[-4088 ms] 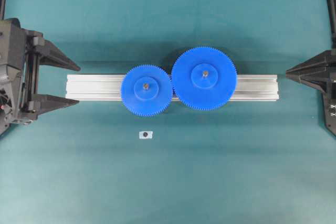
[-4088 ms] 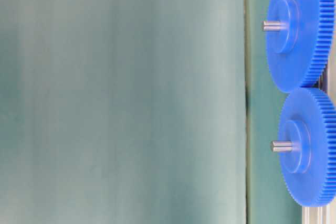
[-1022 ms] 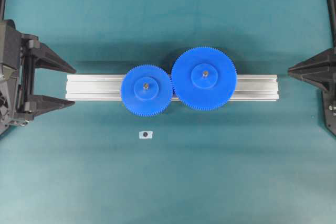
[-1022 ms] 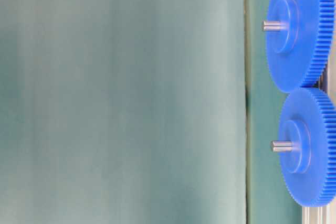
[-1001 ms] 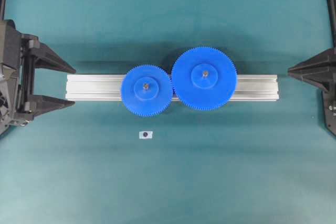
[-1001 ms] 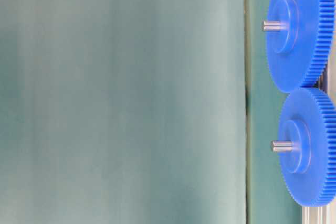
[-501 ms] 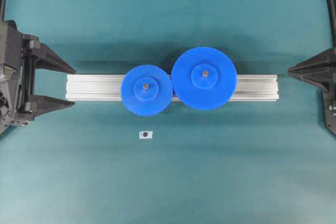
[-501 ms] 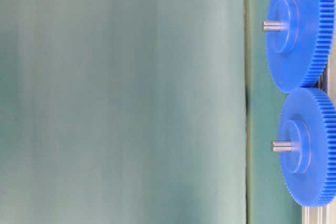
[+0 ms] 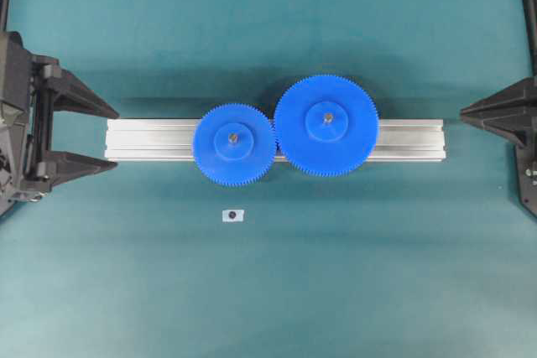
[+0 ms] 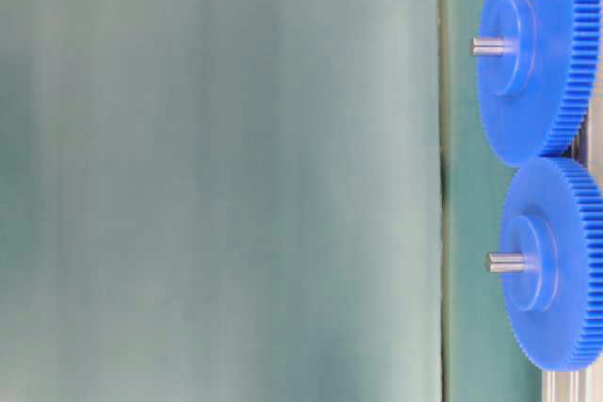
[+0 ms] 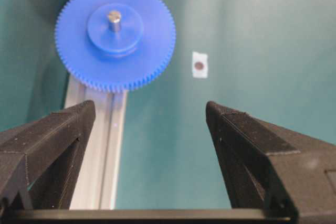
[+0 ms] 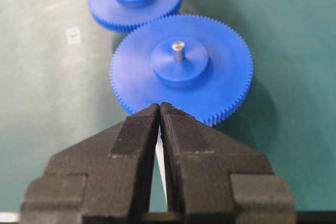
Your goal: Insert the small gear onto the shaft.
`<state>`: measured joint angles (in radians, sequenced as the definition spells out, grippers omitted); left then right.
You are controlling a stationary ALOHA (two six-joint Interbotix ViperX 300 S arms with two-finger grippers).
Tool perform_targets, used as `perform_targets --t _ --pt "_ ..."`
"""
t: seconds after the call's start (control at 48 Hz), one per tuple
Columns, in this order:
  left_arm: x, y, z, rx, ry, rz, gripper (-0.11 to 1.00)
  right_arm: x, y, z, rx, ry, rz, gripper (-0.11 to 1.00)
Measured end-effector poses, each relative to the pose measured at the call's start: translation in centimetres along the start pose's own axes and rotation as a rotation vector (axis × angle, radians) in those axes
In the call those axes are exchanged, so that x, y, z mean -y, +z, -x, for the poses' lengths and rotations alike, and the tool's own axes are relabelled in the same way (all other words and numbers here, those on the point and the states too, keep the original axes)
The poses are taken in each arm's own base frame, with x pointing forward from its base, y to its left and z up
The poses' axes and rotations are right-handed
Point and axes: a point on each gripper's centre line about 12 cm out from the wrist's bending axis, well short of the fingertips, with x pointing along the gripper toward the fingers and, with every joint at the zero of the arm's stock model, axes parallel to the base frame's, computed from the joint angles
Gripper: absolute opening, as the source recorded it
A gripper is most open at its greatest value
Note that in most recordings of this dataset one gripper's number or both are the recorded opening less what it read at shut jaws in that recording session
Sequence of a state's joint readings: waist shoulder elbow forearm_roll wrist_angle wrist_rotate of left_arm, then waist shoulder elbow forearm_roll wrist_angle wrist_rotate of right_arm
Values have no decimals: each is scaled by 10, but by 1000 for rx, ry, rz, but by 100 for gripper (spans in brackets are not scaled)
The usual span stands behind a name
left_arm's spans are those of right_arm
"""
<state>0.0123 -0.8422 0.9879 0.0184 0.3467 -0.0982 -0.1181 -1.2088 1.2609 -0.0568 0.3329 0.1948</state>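
The small gear (image 9: 234,144) sits on its shaft (image 9: 233,135) mid-surface (teeth meeting the larger gear (image 9: 326,125)). Left tool (image 9: 112,137) gapes wide, holding nothing; right tool (image 9: 463,113) pinched closed, holding nothing.

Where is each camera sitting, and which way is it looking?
Overhead: high above, looking straight down at the teal table, the silver aluminium rail and both gears; the open left gripper and shut right gripper show at the edges.
Table-level: low and turned sideways, facing the gears edge-on; no robot parts show.
Left wrist: behind its gripper, facing the small blue toothed plastic gear on its grey metal shaft.
Right wrist: behind its gripper, facing the larger blue gear.
All four share both gears.
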Motion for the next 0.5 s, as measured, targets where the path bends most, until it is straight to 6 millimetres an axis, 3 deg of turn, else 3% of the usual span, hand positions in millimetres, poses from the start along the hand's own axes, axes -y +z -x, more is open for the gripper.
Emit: perform_targets --t 0.501 --pt "0 -1 0 0 1 11 84 0 0 0 0 0 0 15"
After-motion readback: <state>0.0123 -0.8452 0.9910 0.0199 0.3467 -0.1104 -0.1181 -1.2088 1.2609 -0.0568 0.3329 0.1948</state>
